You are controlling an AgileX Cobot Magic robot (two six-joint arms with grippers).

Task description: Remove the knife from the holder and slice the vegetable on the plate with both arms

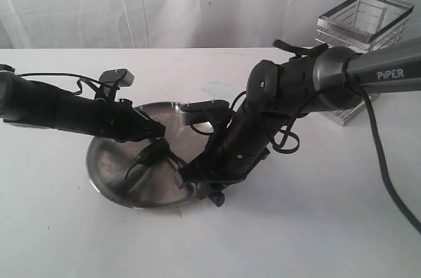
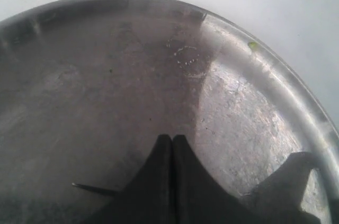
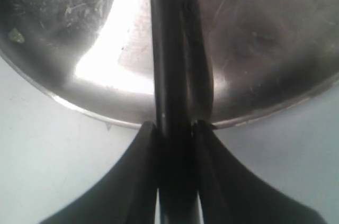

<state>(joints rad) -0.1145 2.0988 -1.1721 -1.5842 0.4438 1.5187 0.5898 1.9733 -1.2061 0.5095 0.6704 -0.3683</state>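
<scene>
The right tool (image 3: 175, 128) grasps the slim black knife (image 3: 172, 49) over the round silver plate (image 1: 105, 166); the left tool (image 2: 172, 144), clenched, pins the small dark green chili (image 1: 152, 153). Slicing remains.

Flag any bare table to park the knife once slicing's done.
Free: table in front of the plate and left of it; also front right, below the holder. Crowded: over the plate, where both grippers, left and right, meet.
</scene>
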